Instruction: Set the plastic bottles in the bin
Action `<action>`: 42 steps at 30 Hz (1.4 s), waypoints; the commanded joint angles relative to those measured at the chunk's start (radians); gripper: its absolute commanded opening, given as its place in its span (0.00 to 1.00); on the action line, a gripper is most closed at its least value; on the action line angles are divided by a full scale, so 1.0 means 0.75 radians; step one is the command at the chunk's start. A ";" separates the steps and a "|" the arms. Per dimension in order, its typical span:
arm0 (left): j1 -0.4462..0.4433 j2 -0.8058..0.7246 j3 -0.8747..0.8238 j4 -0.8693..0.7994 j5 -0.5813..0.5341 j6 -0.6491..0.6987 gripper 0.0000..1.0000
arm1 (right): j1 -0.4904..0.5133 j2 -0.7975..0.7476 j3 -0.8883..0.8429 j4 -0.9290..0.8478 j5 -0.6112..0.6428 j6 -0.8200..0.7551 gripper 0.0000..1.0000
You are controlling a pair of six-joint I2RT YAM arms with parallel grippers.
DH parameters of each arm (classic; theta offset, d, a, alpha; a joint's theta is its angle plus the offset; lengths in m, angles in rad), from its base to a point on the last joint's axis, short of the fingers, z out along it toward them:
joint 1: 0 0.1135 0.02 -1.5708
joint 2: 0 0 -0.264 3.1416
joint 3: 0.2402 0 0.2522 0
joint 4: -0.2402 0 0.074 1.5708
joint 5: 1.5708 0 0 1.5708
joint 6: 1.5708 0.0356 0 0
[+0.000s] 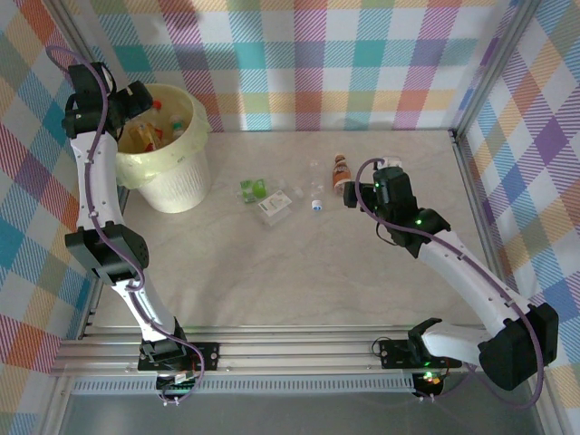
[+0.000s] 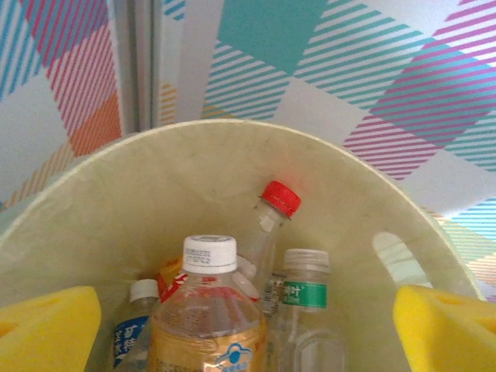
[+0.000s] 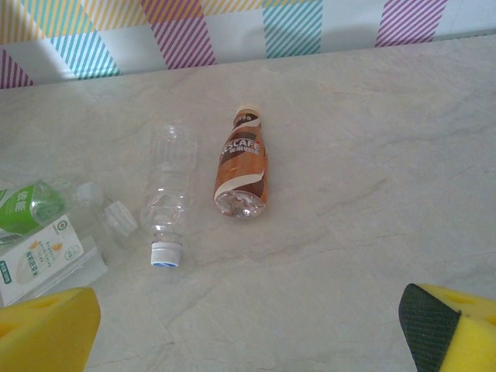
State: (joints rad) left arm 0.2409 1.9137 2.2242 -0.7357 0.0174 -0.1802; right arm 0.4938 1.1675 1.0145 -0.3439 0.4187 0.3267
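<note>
While the table [image 1: 362, 272] carries the bin [image 1: 177, 186] at its far-left corner, the left gripper [image 2: 246, 325] hangs over the bin mouth, pads spread wide, pinching nothing. The right gripper [image 3: 248, 329] is spread too and empty, above mid-table. Several plastic bottles [image 2: 208, 310] sit inside the bin. A brown coffee bottle [image 3: 242, 174], a clear bottle [image 3: 167, 205] and a green-label bottle [image 3: 27, 205] lie loose on the table.

Bin [image 1: 181, 177]: set at the far left of the table [image 1: 362, 281], near the back wall.
Inside the bin: several bottles [image 2: 208, 310] are packed together, necks up.
Left gripper [image 2: 246, 325]: held above the bin's contents.
Loose bottles [image 1: 274, 208]: four are laid in a rough row right of the bin, mid-table.
Right gripper [image 1: 356, 194]: held just right of that row, apart from the endmost bottle [image 3: 242, 170].
</note>
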 commanded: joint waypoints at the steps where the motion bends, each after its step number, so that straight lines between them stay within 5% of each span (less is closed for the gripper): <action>1: 0.010 -0.078 0.035 -0.017 0.101 -0.030 0.99 | -0.010 -0.009 -0.001 0.012 -0.005 0.024 1.00; 10: 0.008 -0.184 -0.036 0.114 0.442 -0.150 1.00 | -0.019 0.006 -0.008 0.023 -0.033 0.049 1.00; 20: -0.031 -0.483 -0.493 0.585 0.724 -0.394 1.00 | -0.054 0.056 -0.015 0.041 -0.117 0.098 1.00; 33: -0.320 -0.797 -0.934 0.720 0.814 -0.302 1.00 | -0.237 0.281 0.066 0.019 -0.469 0.071 1.00; 42: -0.366 -1.021 -1.246 0.656 0.750 -0.306 1.00 | -0.350 0.559 0.288 -0.006 -0.656 -0.185 1.00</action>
State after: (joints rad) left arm -0.0292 1.2102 1.3605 -0.2573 0.5919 -0.4038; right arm 0.2512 1.5414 1.1580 -0.3401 0.0277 0.2886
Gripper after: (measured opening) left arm 0.998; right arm 0.996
